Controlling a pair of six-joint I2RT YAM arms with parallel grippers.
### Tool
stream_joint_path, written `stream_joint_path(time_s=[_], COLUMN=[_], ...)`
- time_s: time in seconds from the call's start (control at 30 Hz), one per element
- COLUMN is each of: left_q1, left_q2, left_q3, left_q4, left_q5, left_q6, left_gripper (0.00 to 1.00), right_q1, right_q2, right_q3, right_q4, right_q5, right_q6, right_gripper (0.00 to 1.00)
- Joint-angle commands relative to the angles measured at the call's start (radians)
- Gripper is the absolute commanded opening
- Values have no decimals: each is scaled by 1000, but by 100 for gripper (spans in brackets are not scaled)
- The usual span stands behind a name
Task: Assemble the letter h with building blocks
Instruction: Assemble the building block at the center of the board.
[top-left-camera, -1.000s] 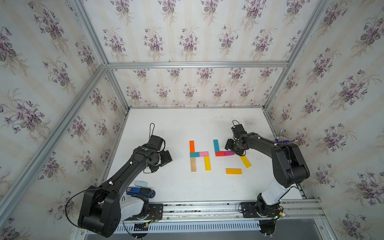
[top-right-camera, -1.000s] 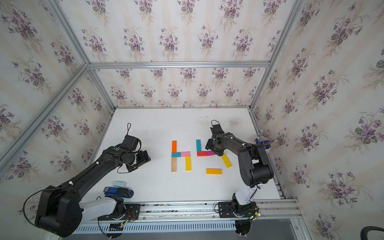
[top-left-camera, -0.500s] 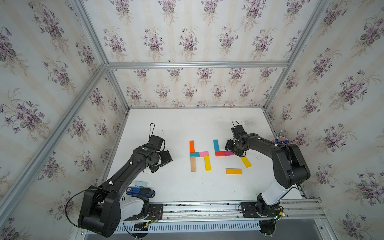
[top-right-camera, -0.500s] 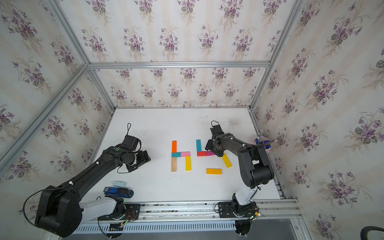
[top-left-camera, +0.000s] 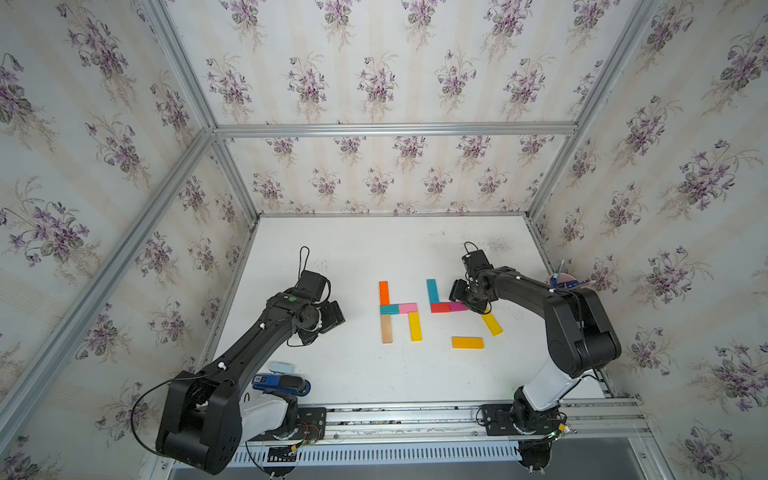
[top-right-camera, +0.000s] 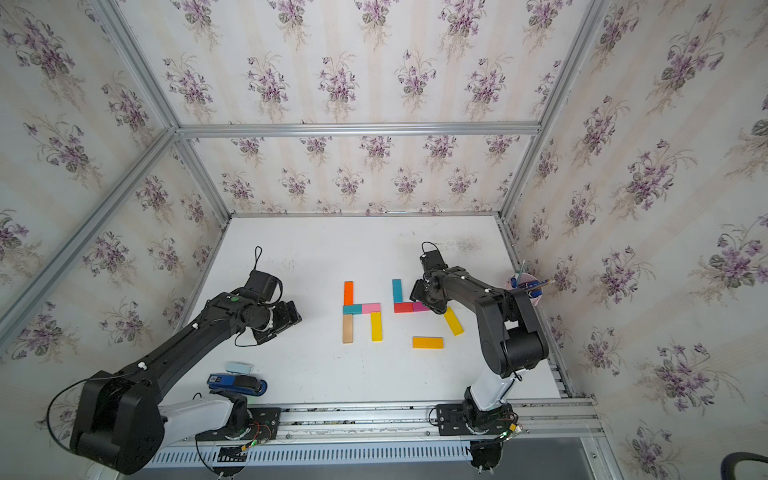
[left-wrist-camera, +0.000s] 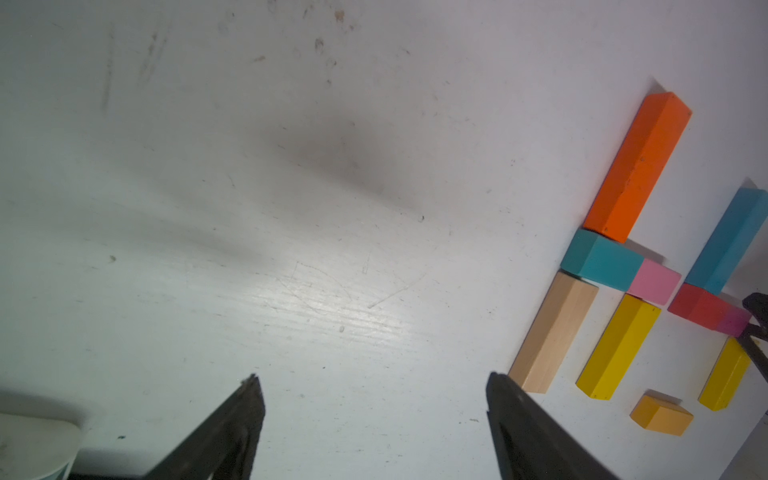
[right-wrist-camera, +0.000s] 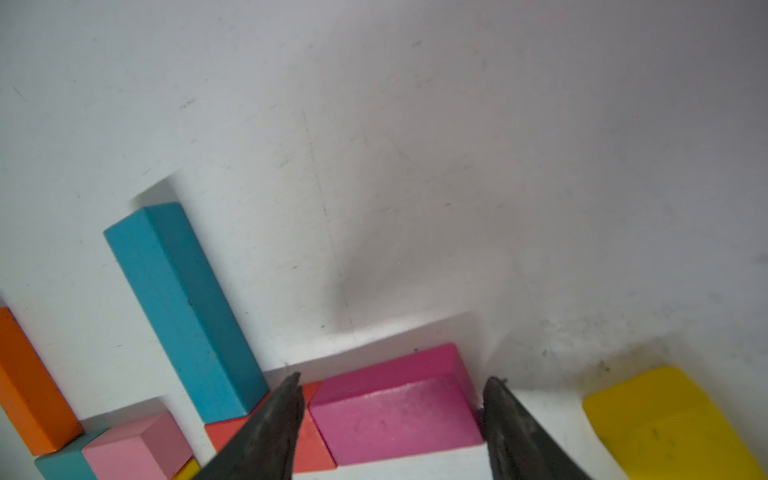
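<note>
**Second h three blocks in, right arm at the crossbar**

The letter h (top-left-camera: 398, 308) that I take as finished lies mid-way across the table (top-left-camera: 353, 249). Its stem is orange at 12 o'clock, teal, then wood at 6 o'clock, with pink beside the teal and a yellow leg below the pink.

At its 3 o'clock I judge a copy is under way. A long teal block (top-left-camera: 432, 290) has a red block (top-left-camera: 440, 307) at its foot. The magenta block (right-wrist-camera: 395, 419) butts against the red one's 3 o'clock end. My right gripper (right-wrist-camera: 395, 379) sits over the magenta block with its fingers apart, one at each end. I cannot tell whether they pinch it or only flank it.

This looks like the crossbar placement. Next I must come away without dragging that block. Then I fetch the tilted yellow block (top-left-camera: 492, 324) at its 5 o'clock and the amber block (top-left-camera: 467, 342) at its 6 o'clock. Each needs turning to serve as lower stem or leg.

My left gripper (left-wrist-camera: 374, 377) hovers at 9 o'clock of the finished letter, fingers wide apart on nothing.

In both top views the right arm (top-left-camera: 523, 286) covers part of the magenta block. In the right wrist view one finger overlaps the red block, so the seam is hard to read.
</note>
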Motion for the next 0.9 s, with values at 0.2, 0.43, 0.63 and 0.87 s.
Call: stream_joint_path(time_s=[0.2, 0.43, 0.63, 0.87], left_q1=[1, 2, 1, 1], left_q2=[4, 15, 23, 21], left_q3=[-3, 4, 7, 20], left_q4=[4, 7, 12, 3], left_q5=[6, 9, 15, 11], left_q6=[6, 6, 5, 10], left_gripper=[86, 86, 86, 86], right_q1=[6, 7, 7, 13], right_q2=[-8, -8, -20, -126], right_q3=[1, 2, 2, 11], right_q4=[-8, -6, -16, -106], right_q5=[4, -2, 15, 88], right_q6=[-3, -9, -6, -18], right_gripper=[70, 70, 70, 71])
